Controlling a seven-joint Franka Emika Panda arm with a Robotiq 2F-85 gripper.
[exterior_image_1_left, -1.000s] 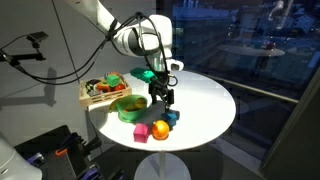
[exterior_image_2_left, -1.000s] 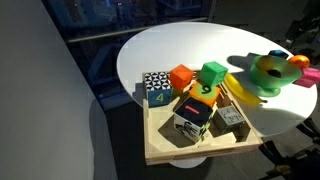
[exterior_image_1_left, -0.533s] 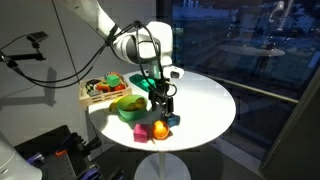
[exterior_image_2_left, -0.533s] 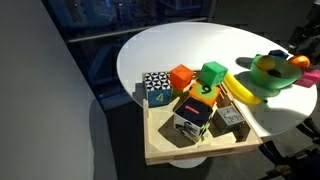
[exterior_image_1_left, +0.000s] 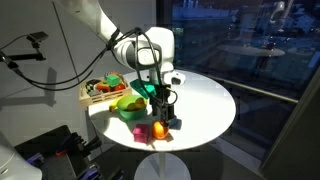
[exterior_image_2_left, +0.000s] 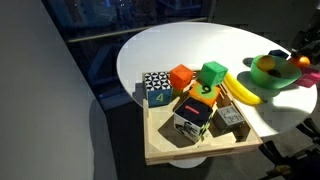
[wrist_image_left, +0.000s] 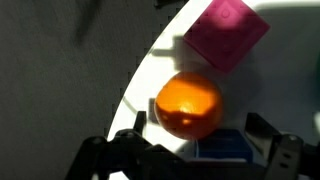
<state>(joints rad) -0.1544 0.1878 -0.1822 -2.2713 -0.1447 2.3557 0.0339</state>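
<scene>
Over the near rim of the round white table (exterior_image_1_left: 205, 100), hanging low on the arm: gripper (exterior_image_1_left: 161, 108), spread to full width and gripping nothing. Directly beneath, just under the fingertips, orange ball (exterior_image_1_left: 158, 129), resting on the tabletop close to the edge. Flanked by pink block (exterior_image_1_left: 141, 132) on one side and blue block (exterior_image_1_left: 172, 121) on the other, both just beside it; touching or not, impossible to tell from the exterior views. From the wrist view, dark fingers (wrist_image_left: 128, 142) at either side of the lower frame, well apart, with the orange ball centred between and a little ahead; blue block tucked against the ball's near side, pink block farther ahead, apart from the ball. Left of the gripper in an exterior view, green bowl (exterior_image_1_left: 130, 105) with colourful pieces inside, then wooden tray (exterior_image_1_left: 98, 93) of toy blocks at the table's far side. Seen closer in an exterior view, same wooden tray with numbered and coloured cubes, yellow banana (exterior_image_2_left: 240, 90) lying just beside it, next to the green bowl.
</scene>
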